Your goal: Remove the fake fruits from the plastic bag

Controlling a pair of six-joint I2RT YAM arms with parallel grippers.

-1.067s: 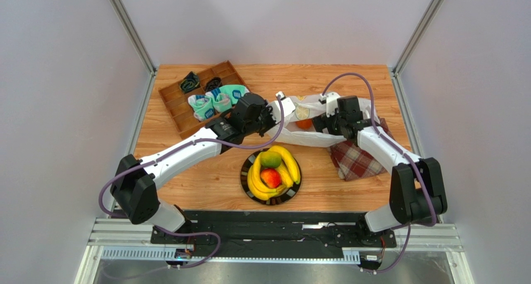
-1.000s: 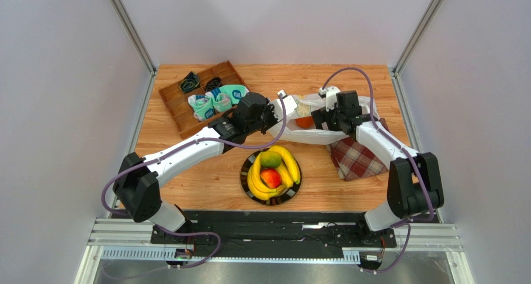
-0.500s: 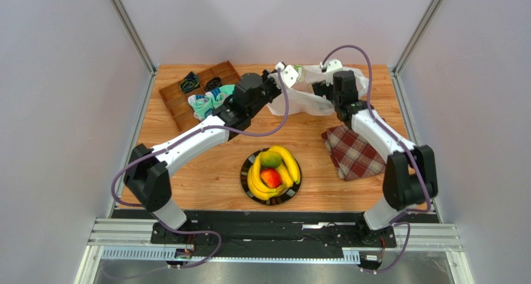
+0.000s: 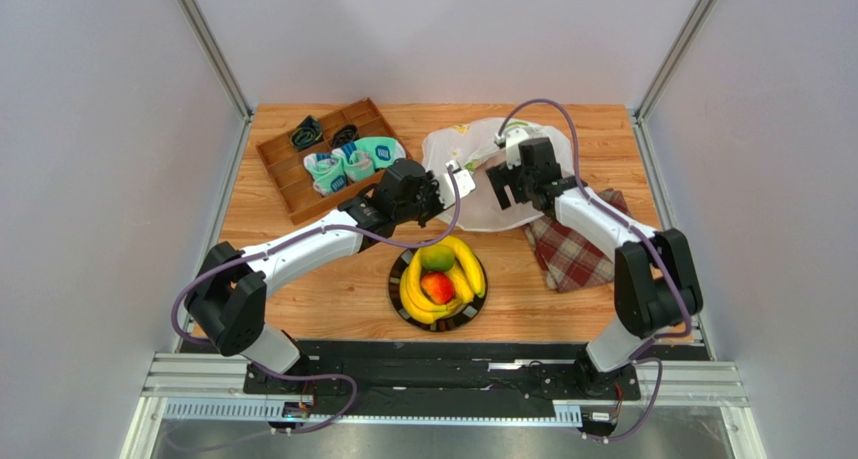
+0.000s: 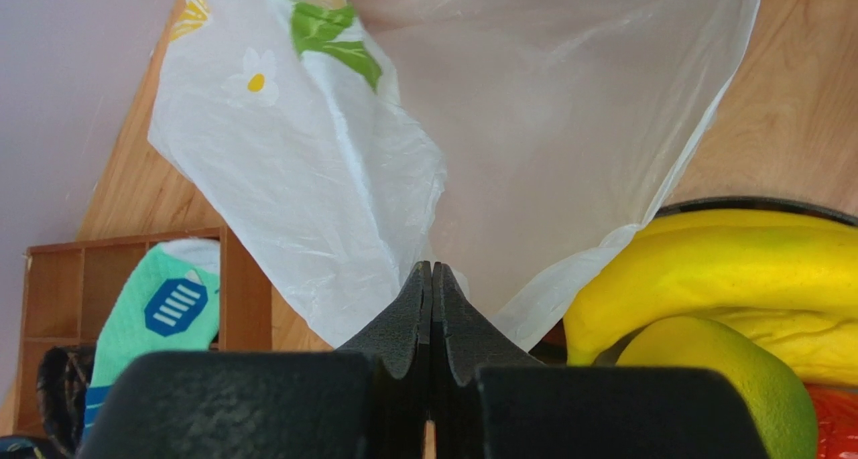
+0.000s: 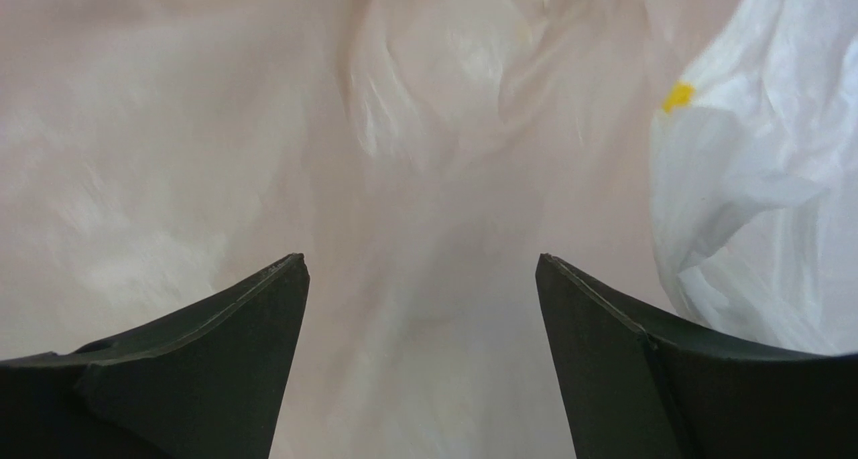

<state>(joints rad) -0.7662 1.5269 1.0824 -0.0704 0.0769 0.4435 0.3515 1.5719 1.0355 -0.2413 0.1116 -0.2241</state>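
The plastic bag (image 4: 481, 206) lies spread on the tabletop (image 4: 332, 288), right of centre and toward the far edge, a printed fold bunched at its far side. The left gripper (image 5: 432, 278) is pressed together, pinching a low corner of the bag's film. The right gripper (image 6: 420, 260) is spread wide over the bag's right part, with nothing between its fingers (image 6: 201, 369) but pale film beyond them.

The fake fruits (image 4: 439, 275) are heaped on a black plate (image 4: 448, 324) at the middle of the near edge: yellow bananas, a green one and a red one. The plate is just nearer than the bag's near edge. A red plaid cloth (image 4: 576, 256) lies by the right edge, its far end tucked under the bag and the right arm. A wooden tray (image 4: 287, 183) sits in the far left corner, with teal socks (image 4: 352, 162) and dark rolled items in its compartments.

Both wrists cover parts of the bag from above. The film is cloudy, and the right wrist view shows only blurred folds, so what the bag holds cannot be told. The left wrist view cuts off the bananas and shows only a red sliver at its edge.
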